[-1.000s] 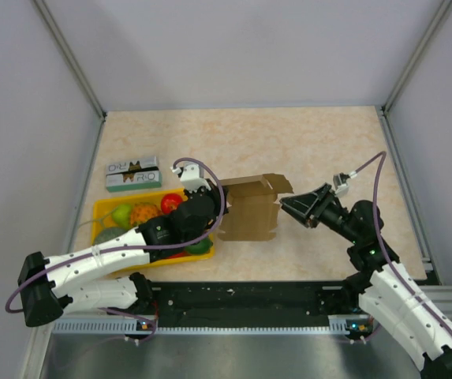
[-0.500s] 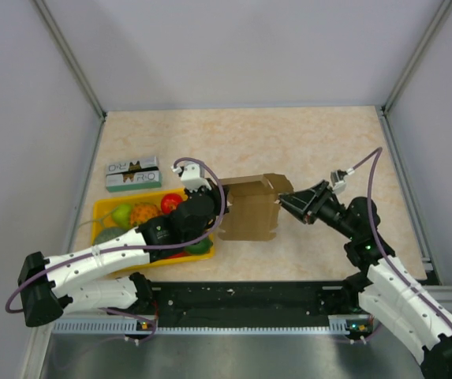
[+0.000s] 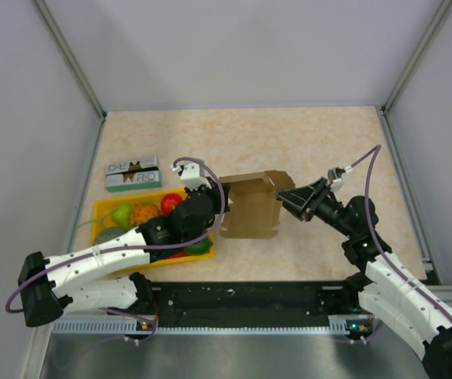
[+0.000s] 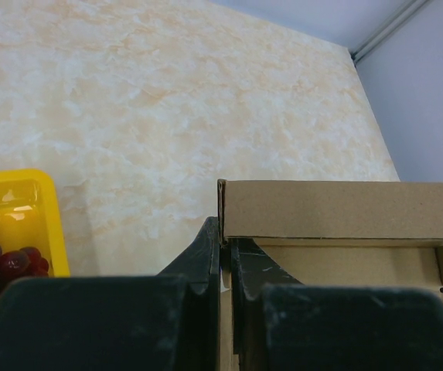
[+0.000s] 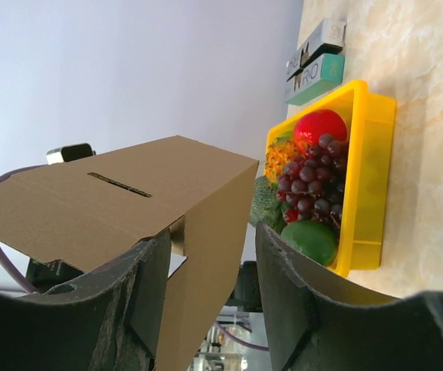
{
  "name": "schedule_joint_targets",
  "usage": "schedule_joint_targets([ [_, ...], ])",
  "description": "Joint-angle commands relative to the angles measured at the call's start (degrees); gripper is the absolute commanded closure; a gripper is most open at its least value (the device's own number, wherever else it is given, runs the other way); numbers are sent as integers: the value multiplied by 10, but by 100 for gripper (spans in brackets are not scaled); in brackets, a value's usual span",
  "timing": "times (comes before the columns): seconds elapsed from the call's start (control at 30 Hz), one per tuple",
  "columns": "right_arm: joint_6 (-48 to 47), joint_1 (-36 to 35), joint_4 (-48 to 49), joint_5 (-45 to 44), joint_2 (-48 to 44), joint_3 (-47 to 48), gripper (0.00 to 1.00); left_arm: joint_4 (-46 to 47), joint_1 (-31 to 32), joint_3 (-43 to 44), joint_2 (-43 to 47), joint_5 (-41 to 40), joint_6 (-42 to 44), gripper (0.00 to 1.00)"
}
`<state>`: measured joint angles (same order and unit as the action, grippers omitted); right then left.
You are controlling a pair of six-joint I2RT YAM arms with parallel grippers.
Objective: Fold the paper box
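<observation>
Beige marbled desk [image 3: 289, 142]: left claw [image 4: 223, 238] pinched on paper box [image 3: 249, 209] wall; right claw [image 3: 287, 198] open, jaws flanking box's right corner.

Lettering is found only on the green-and-white carton [image 3: 132, 174] and the white-and-black one behind it. Large dark letters are printed on their white faces, of which "R" and "O" can be read from above, and "RIO" is made out in the right wrist view. The smaller print cannot be read.
</observation>
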<state>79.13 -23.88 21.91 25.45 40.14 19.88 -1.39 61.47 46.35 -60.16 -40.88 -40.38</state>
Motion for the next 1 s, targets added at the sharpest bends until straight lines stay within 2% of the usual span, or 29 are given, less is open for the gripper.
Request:
schedule_joint_targets([
  [0.0, 6, -11, 52, -10, 6, 2, 52, 33, 0, -3, -1, 16, 7, 100],
  [0.23, 8, -36, 74, -25, 26, -5, 66, 36, 1, 0, -1, 19, 7, 100],
  [0.3, 4, -40, 64, -36, 24, -5, 66, 35, 0, 1, -2, 19, 7, 100],
  [0.37, 1, -43, 54, -44, 20, -9, 77, 35, 1, 1, -2, 19, 8, 100],
  [0.43, -1, -44, 50, -53, 18, -12, 100, 32, 1, 1, 0, 19, 8, 100],
  [0.57, -39, -53, -26, -85, 4, 4, 100, 28, 1, 1, -2, 18, 10, 100],
  [0.63, -43, -50, -33, -77, 6, 1, 100, 19, 1, 3, -1, 12, 11, 100],
  [0.67, -42, -49, -34, -68, 6, -4, 93, 17, 1, 6, -2, 8, 11, 100],
  [0.7, -42, -49, -35, -64, 0, -11, 55, 10, 1, 9, -4, 0, 10, 100],
  [0.77, -64, -48, -79, -58, -36, -19, 46, -24, 1, 16, -7, -19, 10, 100],
  [0.8, -100, -47, -117, -60, -56, -18, 35, -39, 1, 32, -14, -24, 16, 100],
  [0.83, -118, -46, -195, -62, -73, -13, 31, -84, 0, 43, -19, -29, 15, 100],
  [0.87, -139, -41, -226, -59, -109, -10, 29, -103, -1, 52, -23, -39, 15, 100],
  [0.9, -203, -36, -269, -47, -121, -3, 29, -124, -7, 68, -32, -39, 9, 100],
  [0.93, -236, -29, -352, -47, -134, 16, 29, -140, -13, 73, -34, -32, 10, 100],
  [0.97, -263, -25, -376, -47, -145, 25, 29, -163, -20, 78, -35, -8, 12, 100],
])
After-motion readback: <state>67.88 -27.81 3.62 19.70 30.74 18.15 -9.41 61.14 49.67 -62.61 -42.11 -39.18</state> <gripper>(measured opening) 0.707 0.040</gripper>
